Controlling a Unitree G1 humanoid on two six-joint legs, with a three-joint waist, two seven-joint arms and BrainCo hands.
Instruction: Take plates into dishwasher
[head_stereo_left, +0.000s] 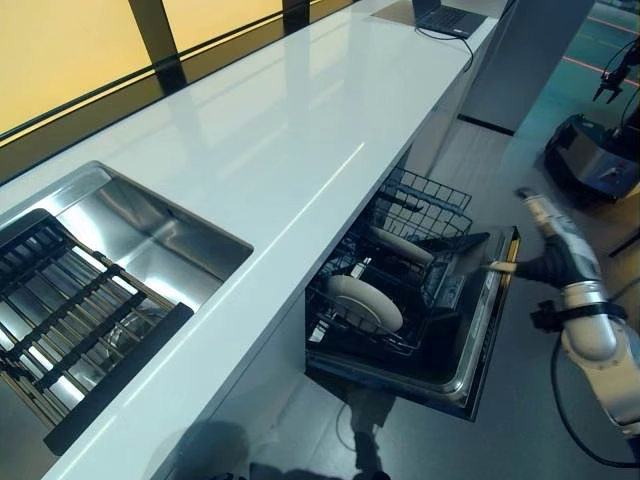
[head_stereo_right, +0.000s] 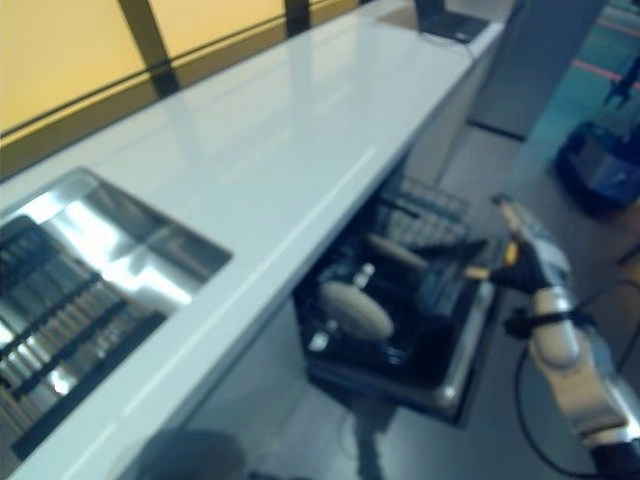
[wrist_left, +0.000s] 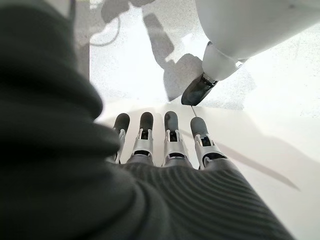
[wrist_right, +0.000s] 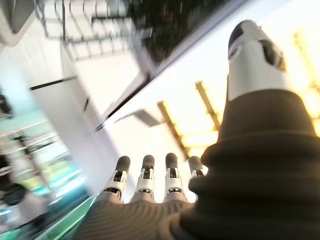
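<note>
The right hand (head_stereo_left: 545, 268), fingers straight and empty, hangs just beyond the outer edge of the dishwasher door (head_stereo_left: 487, 335), so the plates (head_stereo_left: 365, 302) racked on edge lie inward of its fingertips, toward the counter (head_stereo_left: 300, 150).

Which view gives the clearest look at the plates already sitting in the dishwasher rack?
The left eye view: two white plates stand in the lower rack above the open door. The right eye view shows them too, less distinctly. The right wrist view catches only rack wires; the left wrist view shows none.
</note>
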